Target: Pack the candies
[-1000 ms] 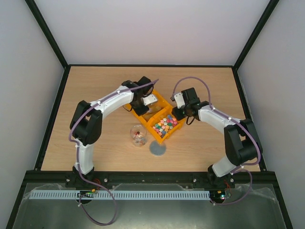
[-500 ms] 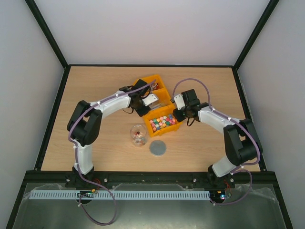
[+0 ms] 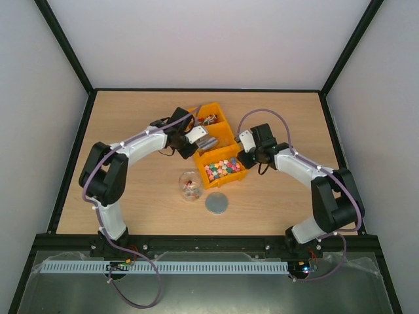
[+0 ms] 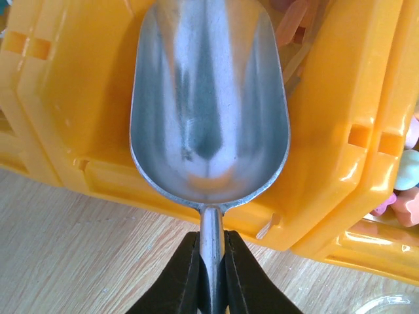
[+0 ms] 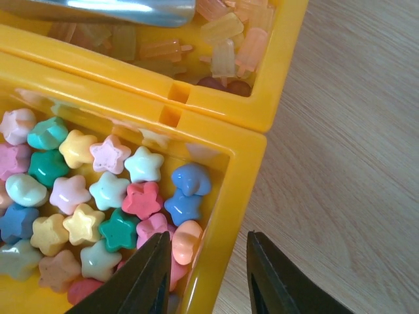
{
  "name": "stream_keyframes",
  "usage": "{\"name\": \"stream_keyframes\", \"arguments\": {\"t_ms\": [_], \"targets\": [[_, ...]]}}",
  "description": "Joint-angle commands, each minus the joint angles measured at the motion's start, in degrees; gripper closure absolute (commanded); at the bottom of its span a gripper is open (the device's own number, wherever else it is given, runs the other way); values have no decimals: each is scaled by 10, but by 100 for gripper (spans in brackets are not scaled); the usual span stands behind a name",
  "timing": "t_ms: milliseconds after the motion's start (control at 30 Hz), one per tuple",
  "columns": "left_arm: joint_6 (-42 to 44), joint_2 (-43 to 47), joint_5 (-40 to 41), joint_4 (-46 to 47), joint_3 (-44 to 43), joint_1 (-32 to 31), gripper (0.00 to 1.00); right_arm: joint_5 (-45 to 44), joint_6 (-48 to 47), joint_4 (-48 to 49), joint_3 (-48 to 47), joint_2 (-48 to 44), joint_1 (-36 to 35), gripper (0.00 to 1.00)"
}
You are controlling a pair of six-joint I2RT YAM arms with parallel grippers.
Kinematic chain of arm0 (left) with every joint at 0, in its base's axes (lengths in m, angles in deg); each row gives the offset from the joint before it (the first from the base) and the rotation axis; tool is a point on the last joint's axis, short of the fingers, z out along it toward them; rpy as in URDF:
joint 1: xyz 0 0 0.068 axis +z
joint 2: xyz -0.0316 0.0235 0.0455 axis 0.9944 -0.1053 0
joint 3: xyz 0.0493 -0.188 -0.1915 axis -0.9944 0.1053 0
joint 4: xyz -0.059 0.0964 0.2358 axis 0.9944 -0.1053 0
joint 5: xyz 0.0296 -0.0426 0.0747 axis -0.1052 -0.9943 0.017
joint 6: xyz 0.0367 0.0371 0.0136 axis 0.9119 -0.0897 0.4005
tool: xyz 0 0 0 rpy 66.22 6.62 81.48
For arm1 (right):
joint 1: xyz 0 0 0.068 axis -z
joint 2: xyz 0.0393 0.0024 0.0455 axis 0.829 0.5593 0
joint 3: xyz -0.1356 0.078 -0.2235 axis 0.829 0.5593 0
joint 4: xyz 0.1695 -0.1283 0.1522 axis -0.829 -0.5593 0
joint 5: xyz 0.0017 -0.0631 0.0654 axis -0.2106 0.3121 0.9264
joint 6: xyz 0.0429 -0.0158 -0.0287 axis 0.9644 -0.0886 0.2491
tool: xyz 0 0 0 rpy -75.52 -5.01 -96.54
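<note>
Three joined yellow bins [image 3: 234, 139] hold the candies. Red-white-dark pieces [image 3: 208, 120] fill the far bin, amber pieces [image 5: 226, 39] the middle one, and pastel star-shaped pieces [image 5: 108, 190] the near one. My left gripper [image 4: 211, 239] is shut on the handle of a silver scoop [image 4: 209, 98]. The scoop's empty bowl lies over the middle bin. My right gripper [image 5: 208, 237] straddles the near bin's right wall [image 5: 239, 170], one finger inside against the pastel pieces and the other outside with a small gap.
A small clear jar [image 3: 190, 185] with a few candies in it stands on the wood in front of the bins. A grey round disc [image 3: 217, 203] lies just right of it. Both arms reach in from the near edge.
The yellow bins have swung round and shifted toward the far side, with my right gripper at the wall. My left gripper has moved left and back with the scoop.
</note>
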Motion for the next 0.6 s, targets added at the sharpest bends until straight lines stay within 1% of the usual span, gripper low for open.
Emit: {"name": "stream_keyframes", "arguments": {"t_ms": [0, 100, 133, 200, 233, 300, 433, 567], "targets": [[5, 28, -18, 30, 21, 9, 98, 3, -23, -30, 12, -30, 7, 63], [20, 40, -32, 49, 37, 15, 98, 9, -31, -34, 12, -41, 10, 57], [26, 44, -34, 53, 44, 16, 98, 12, -32, -36, 10, -46, 10, 53], [43, 50, -33, 53, 48, 17, 98, 17, -31, -41, 4, -54, 11, 38], [49, 52, -32, 52, 49, 17, 98, 22, -29, -43, -1, -59, 11, 33], [59, 58, -27, 52, 52, 18, 98, 33, -24, -46, -11, -68, 11, 26], [60, 63, -31, 51, 50, 19, 98, 65, -9, -35, -34, -77, 12, 24], [52, 57, -33, 25, 29, 24, 98, 117, -26, 0, -42, -77, 12, 29]]}}
